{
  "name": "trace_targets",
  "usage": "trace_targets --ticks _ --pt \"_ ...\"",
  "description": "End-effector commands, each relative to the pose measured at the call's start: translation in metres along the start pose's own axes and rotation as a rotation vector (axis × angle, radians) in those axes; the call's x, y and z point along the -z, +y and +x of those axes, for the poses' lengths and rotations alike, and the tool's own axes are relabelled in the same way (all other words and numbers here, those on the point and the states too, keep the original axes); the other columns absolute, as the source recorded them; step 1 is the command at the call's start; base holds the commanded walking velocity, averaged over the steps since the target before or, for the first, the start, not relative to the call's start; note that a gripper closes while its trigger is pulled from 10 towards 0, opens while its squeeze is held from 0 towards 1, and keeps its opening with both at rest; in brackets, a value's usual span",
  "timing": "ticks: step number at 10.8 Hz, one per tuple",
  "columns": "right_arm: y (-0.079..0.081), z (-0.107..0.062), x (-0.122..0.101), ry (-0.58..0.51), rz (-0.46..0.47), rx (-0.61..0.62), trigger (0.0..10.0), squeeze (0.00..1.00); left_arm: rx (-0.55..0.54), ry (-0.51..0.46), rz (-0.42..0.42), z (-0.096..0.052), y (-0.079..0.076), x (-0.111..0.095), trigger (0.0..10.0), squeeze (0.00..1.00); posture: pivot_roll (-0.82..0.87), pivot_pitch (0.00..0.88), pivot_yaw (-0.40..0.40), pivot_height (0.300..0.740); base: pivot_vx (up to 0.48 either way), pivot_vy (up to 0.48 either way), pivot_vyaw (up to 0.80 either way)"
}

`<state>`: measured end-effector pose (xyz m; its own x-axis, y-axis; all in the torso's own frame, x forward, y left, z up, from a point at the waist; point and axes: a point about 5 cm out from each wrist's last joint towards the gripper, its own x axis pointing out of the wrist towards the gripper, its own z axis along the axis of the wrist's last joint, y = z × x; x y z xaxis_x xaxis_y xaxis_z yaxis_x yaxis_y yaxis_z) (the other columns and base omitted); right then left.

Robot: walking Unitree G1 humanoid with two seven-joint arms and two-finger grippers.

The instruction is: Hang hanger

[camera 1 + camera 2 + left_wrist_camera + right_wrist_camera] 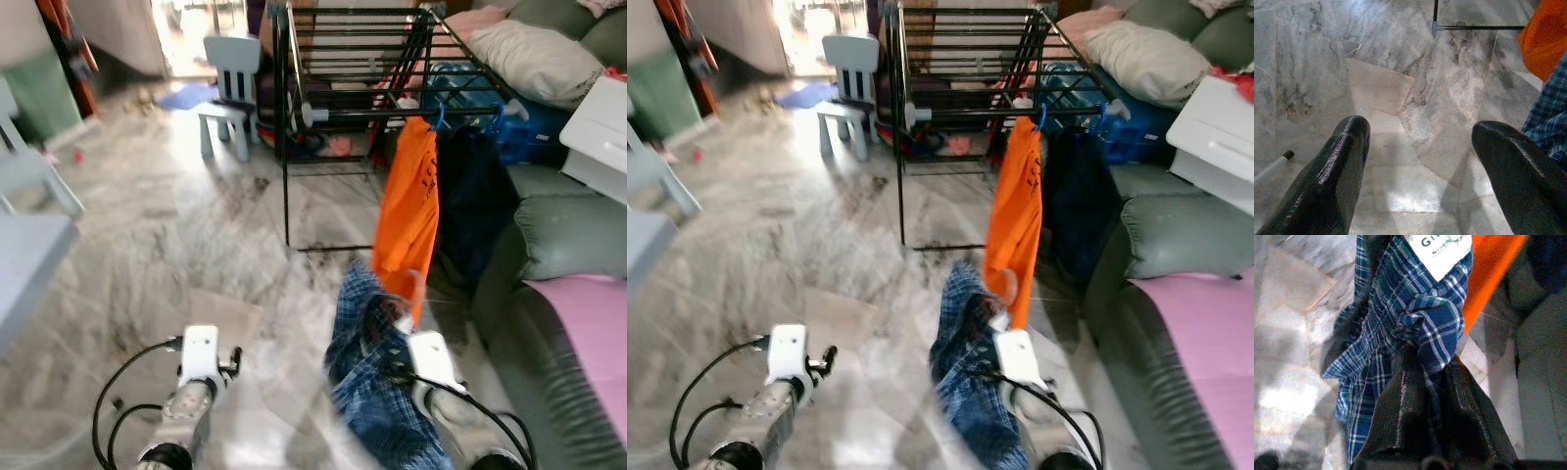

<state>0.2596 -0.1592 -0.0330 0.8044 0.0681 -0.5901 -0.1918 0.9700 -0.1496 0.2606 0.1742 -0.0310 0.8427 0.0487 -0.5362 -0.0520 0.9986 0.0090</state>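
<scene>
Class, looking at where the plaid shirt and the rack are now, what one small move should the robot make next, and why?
Probably raise the right gripper toward the black drying rack. It is shut on the blue plaid shirt, held low above the floor, while the orange garment already hangs from the rail above. The left gripper is open, holding nothing.

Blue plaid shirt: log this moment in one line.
right hand: shut on blue plaid shirt | left hand: open, idle | black metal drying rack: ahead

Blue plaid shirt (370, 382) hangs bunched, just before the black drying rack (343, 108)
</scene>
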Motion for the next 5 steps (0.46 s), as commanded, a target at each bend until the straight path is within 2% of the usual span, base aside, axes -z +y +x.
trace_targets --ticks 1,2,3,4,5 --pt "0.001 0.002 -0.006 -0.005 -0.016 -0.011 10.0 0.00 -0.008 -0.013 -0.006 0.001 0.001 -0.003 10.0 0.00 0.01 0.000 -0.044 0.740 0.000 0.000 0.00" --pt "0.005 0.003 -0.004 0.012 0.007 -0.006 10.0 0.00 -0.023 -0.010 -0.026 0.001 0.003 -0.003 10.0 0.00 0.02 0.000 -0.072 0.740 0.000 0.000 0.00" --pt "0.011 0.002 -0.003 0.014 -0.032 -0.030 10.0 0.00 -0.024 -0.011 -0.023 0.002 0.004 -0.005 10.0 0.00 0.03 0.000 -0.087 0.740 0.000 0.000 0.00" --pt "0.017 0.002 -0.001 0.010 -0.041 -0.044 10.0 0.00 -0.017 -0.018 0.021 0.002 0.004 -0.006 10.0 0.00 0.03 0.000 -0.087 0.740 0.000 0.000 0.00" --pt "0.019 -0.001 0.007 0.011 -0.044 -0.027 10.0 0.00 -0.021 -0.005 0.012 -0.002 0.009 0.002 10.0 0.00 0.02 0.000 -0.055 0.740 0.000 0.000 0.00"
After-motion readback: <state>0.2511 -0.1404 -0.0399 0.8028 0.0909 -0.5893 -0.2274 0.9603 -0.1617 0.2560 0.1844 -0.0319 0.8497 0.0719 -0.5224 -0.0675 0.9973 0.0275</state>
